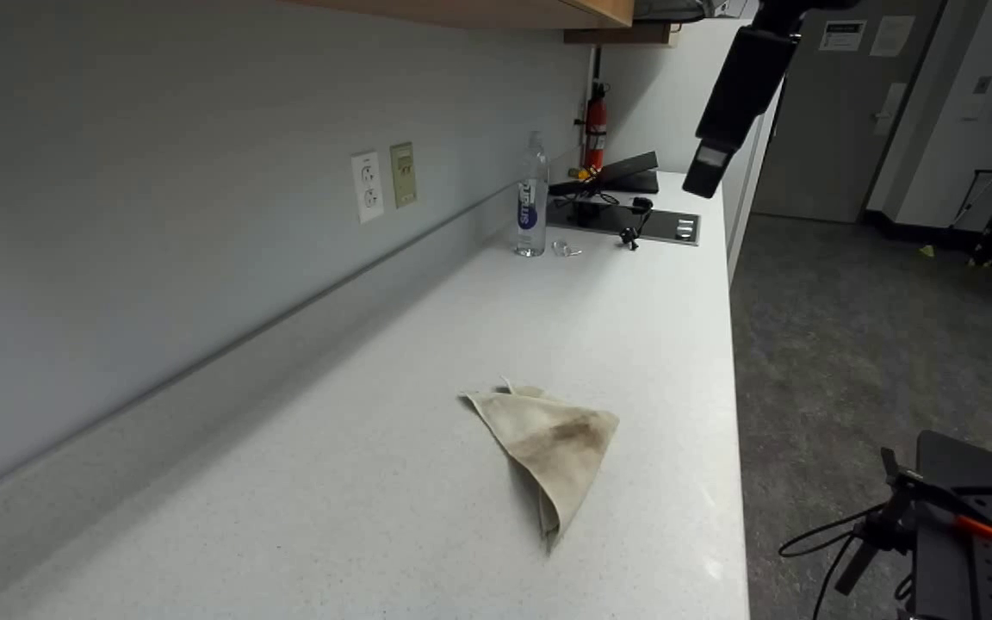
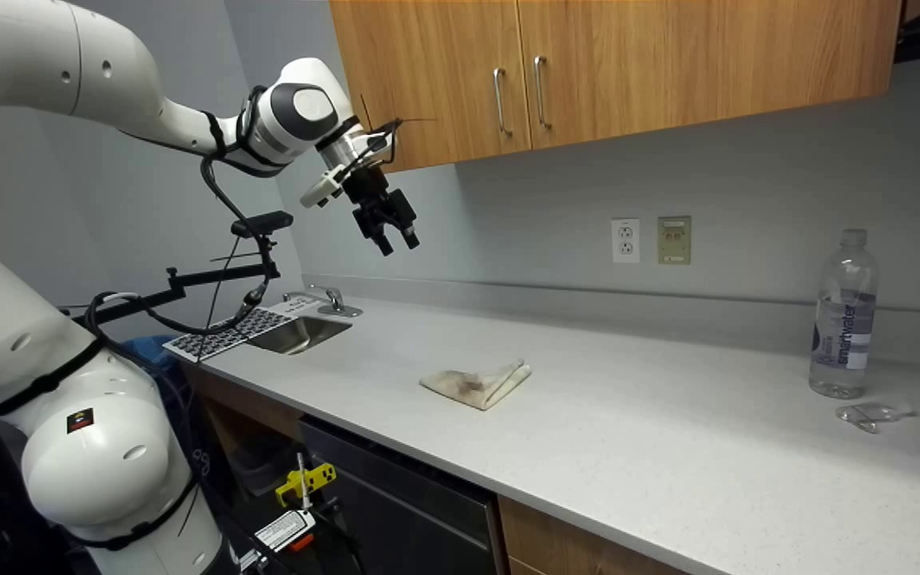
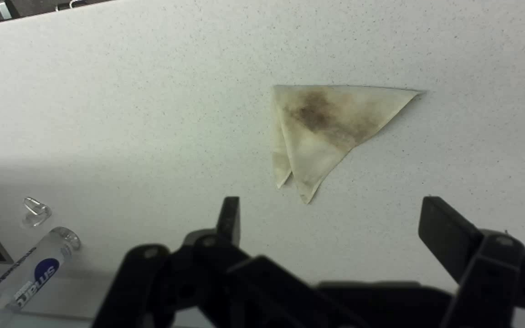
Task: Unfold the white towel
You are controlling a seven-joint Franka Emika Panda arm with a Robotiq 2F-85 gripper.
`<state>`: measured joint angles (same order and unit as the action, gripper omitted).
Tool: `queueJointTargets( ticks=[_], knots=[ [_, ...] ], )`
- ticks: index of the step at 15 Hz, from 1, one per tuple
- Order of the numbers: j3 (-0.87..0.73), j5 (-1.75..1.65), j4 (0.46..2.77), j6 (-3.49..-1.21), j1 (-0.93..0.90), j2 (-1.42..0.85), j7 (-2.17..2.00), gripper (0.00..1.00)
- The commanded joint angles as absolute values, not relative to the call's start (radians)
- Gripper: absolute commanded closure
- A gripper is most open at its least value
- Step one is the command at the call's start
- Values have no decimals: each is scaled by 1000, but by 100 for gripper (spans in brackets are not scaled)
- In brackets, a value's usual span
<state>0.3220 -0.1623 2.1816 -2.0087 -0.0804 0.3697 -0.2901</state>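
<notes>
The white towel (image 3: 335, 118) lay on the pale, speckled countertop (image 3: 153, 91), folded over into a rough triangle. It had a big dark brown smudge on top, with lighter brown marks around it. In the wrist view, two of its corners poked out side by side, with a small gap between their tips. The Robotiq gripper (image 2: 400, 245) hung up in the air, well apart from the towel, and its two black fingers (image 3: 229, 223) were spread wide. In an exterior view, the towel sat between the steel sink (image 2: 324, 329) and a clear smartwater bottle (image 2: 843, 319), nearer to the sink. The bottle stood upright, and a small clear plastic piece (image 2: 867, 414) lay just beside it. A silver faucet (image 2: 335, 303) stood by the sink, and wooden cabinets (image 2: 652, 64) hung above the countertop. A white power outlet (image 2: 625, 240) was on the wall (image 2: 540, 224), and a red fire extinguisher (image 1: 596, 129) showed far back, past the bottle.
</notes>
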Motion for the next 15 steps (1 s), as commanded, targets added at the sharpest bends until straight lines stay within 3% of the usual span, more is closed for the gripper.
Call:
queueJointTargets(
  ticks=[1, 7, 8, 15],
  knots=[
    [294, -127, 2175, -2001, -114, 363, -301, 0],
    [302, -164, 2176, -1996, -107, 360, -309, 0],
    [268, -177, 2327, -2111, -94, 396, -278, 0],
    [215, -183, 2488, -2347, -69, 273, -302, 0]
  ],
)
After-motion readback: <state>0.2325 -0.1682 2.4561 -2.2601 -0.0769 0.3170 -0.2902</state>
